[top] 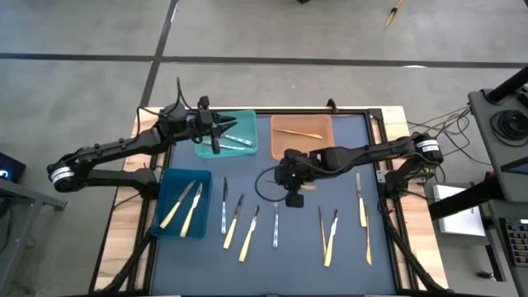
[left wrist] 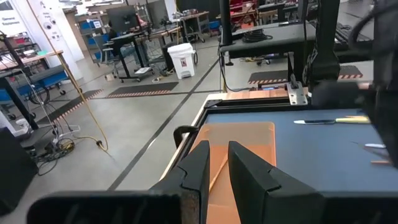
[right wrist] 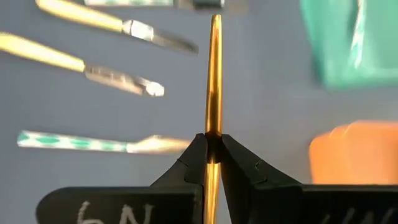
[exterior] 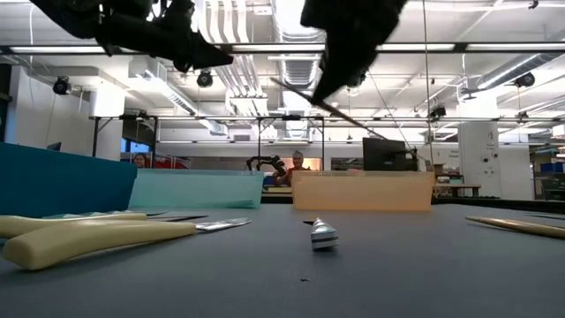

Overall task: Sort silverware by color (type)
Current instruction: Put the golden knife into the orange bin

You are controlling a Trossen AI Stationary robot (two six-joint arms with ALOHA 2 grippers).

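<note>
Dark blue-grey table mat point(top: 313, 247) with three bins: one teal-green point(top: 245, 118), one orange point(top: 302, 136), one deep blue point(top: 169, 227). The black right gripper point(right wrist: 213, 144) holds a golden-orange utensil point(right wrist: 214, 68); nearby lie pale yellow-handled knives point(right wrist: 99, 76) with silvery blades and a white utensil with green patches point(right wrist: 81, 142)

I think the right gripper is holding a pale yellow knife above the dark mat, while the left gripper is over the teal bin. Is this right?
Not quite. The right gripper is shut on a slim orange-tan utensil, not a pale yellow knife; the right wrist view shows this. The rest holds: it is above the dark mat, and the left gripper is over the teal bin.
</note>
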